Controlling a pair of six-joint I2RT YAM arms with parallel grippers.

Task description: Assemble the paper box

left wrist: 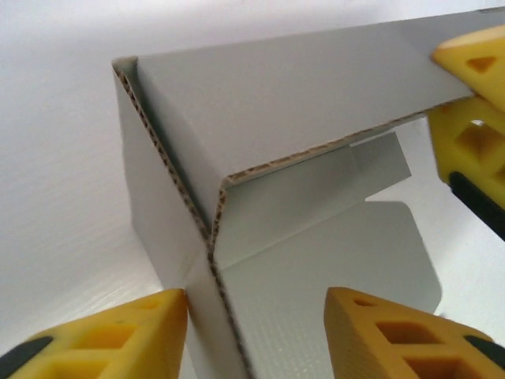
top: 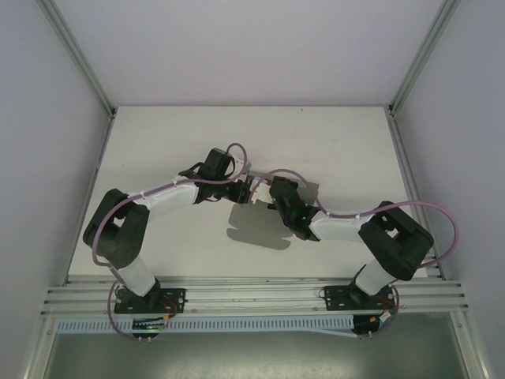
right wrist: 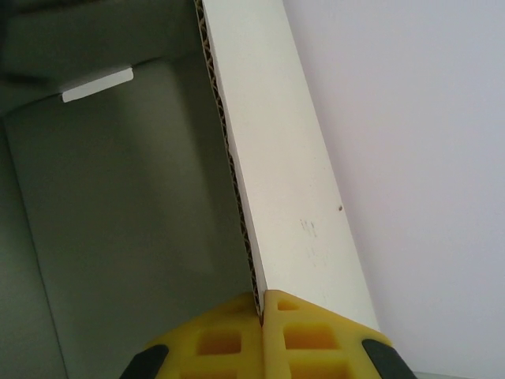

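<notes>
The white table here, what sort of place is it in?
Probably a robotics lab test cell: a white table, aluminium frame rails and plain wall panels around it, two robot arms bolted at its edge.

paper box (left wrist: 300, 95): plain grey, brown corrugated cut edges
right gripper (right wrist: 263, 304): yellow, black trim
table (top: 331, 142): white
cables (top: 234, 145): purple

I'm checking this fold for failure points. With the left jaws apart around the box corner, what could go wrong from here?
1. The paper box is pinched by the right gripper on one thin wall edge only, so it could pivot or slip out.
2. The left gripper straddles the folded corner with its jaws apart. Moving off could snag the cardboard.
3. The folded walls look unlocked and may spring open.
</notes>
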